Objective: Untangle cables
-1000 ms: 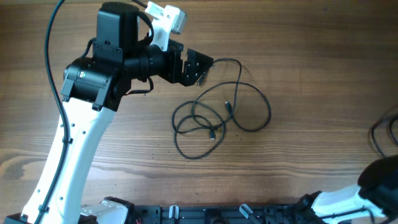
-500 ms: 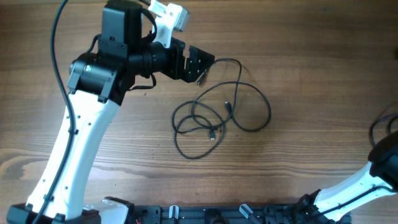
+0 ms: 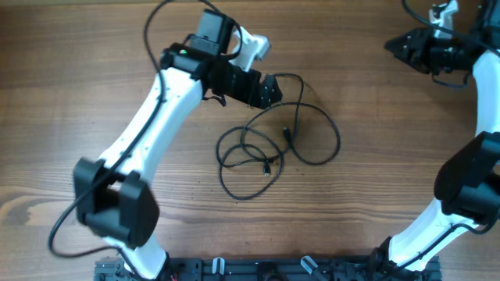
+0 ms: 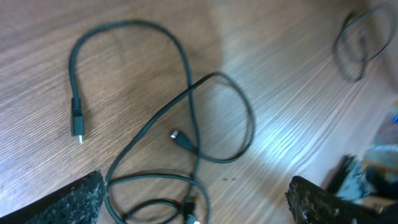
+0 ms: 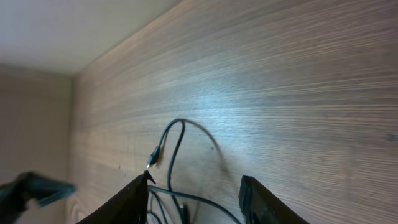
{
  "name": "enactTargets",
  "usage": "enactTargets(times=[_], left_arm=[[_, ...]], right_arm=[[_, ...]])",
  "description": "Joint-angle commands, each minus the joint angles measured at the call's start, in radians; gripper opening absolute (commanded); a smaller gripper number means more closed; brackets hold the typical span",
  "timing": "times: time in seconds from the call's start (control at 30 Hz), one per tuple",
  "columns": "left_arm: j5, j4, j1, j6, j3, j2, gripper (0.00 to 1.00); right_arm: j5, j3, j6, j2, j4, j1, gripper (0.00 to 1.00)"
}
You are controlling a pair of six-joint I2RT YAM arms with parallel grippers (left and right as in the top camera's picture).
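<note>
Cables (image 4: 189, 93), lower loops beyond left wrist view's bottom edge

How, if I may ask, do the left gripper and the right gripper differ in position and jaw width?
The left gripper hovers right by the upper end of the cables; the right gripper is far off to their right. The left gripper's jaws gape wider than the right gripper's. Both are open and hold nothing.

Wood-grain table (image 3: 391, 195) (faint sheen), matt black cables (image 3: 338, 139)
</note>
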Motion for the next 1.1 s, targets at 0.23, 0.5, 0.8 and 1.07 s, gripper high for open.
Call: enactTargets(times=[0.23, 0.5, 0.8, 1.07], left_arm=[[-0.121, 0.142, -0.041, 0.175, 0.006, 0.226, 0.92], [-0.121, 0.204, -0.05, 0.242, 0.006, 0.296, 0.77], [-0.113, 0.198, -0.076, 0.22, 0.004, 0.333, 0.72], [-0.114, 0.198, -0.094, 0.177, 0.006, 0.346, 0.11]], right_arm=[[0.114, 0.003, -0.028, -0.006, -0.061, 0.027, 0.52], [0.164, 0.002, -0.027, -0.006, -0.063, 0.027, 0.53], [0.167, 0.002, -0.027, -0.006, -0.063, 0.027, 0.54], [0.167, 0.003, -0.024, -0.006, -0.064, 0.027, 0.54]])
